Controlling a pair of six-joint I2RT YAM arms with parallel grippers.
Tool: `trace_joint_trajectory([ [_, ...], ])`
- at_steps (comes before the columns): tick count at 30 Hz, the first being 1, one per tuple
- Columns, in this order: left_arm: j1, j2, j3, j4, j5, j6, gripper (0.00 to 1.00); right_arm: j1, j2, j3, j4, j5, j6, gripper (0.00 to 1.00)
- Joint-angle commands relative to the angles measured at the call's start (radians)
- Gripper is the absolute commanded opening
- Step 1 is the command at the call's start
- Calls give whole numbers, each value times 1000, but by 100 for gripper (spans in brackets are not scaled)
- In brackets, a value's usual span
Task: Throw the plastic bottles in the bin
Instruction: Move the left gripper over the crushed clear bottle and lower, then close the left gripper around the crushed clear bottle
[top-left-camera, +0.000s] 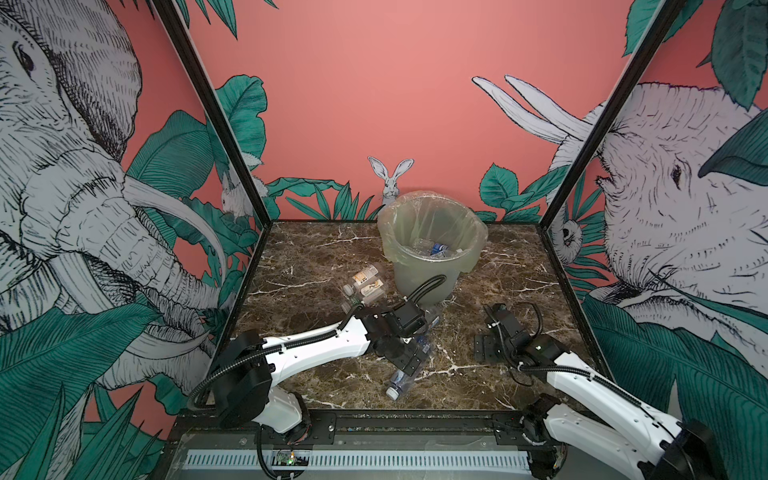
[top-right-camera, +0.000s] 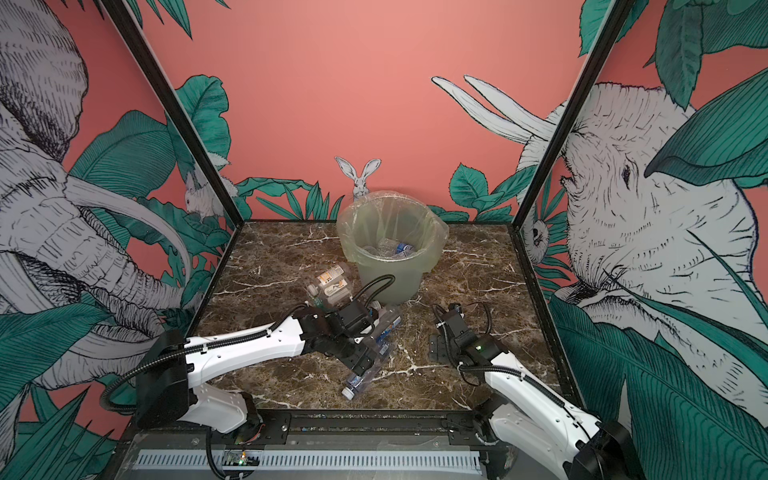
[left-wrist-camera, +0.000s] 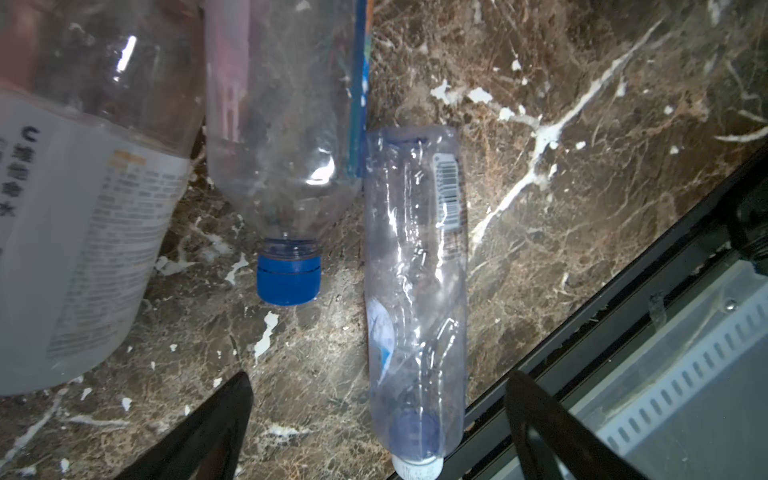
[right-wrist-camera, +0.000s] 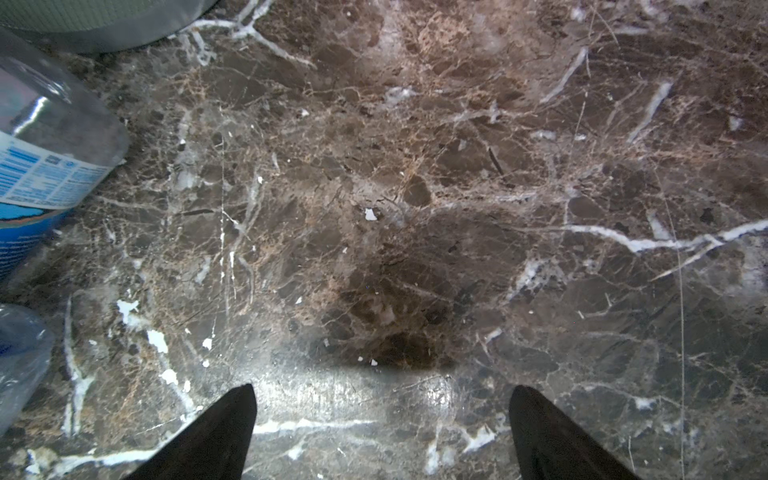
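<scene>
The bin (top-left-camera: 432, 266) (top-right-camera: 390, 270) stands at the back middle with several plastic bottles (top-left-camera: 434, 248) inside. Two orange-labelled bottles (top-left-camera: 368, 284) (top-right-camera: 332, 282) lie to its left. My left gripper (top-left-camera: 409, 363) (top-right-camera: 362, 360) (left-wrist-camera: 379, 374) hangs open, low over a crushed white-capped bottle (top-left-camera: 400, 381) (left-wrist-camera: 415, 291) that lies between its fingers without touching them. Beside it lie a blue-capped bottle (left-wrist-camera: 286, 166) and a white-labelled bottle (left-wrist-camera: 75, 232). My right gripper (top-left-camera: 484, 347) (top-right-camera: 437, 347) (right-wrist-camera: 382, 387) is open over bare marble, holding nothing.
A blue-labelled bottle (right-wrist-camera: 41, 166) (top-right-camera: 388, 326) lies in front of the bin, between the two arms. The black front rail (left-wrist-camera: 602, 291) runs close to the crushed bottle's cap. Printed walls enclose the marble table (top-left-camera: 519, 270) on three sides.
</scene>
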Motion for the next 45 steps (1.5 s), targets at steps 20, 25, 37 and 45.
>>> trace_joint_trajectory([
  [20, -68, 140, 44, 13, 12, -90, 93, -2, -17, -12, 11, 18, 18, 97],
  [25, -72, 170, 51, 16, 19, -88, 89, -2, -16, -10, 11, 18, 17, 97],
  [37, -77, 228, 59, 4, 12, -84, 80, -2, -18, -12, 13, 15, 16, 97],
  [45, -78, 251, 62, -3, -5, -77, 76, -2, -20, -12, 13, 15, 14, 97],
])
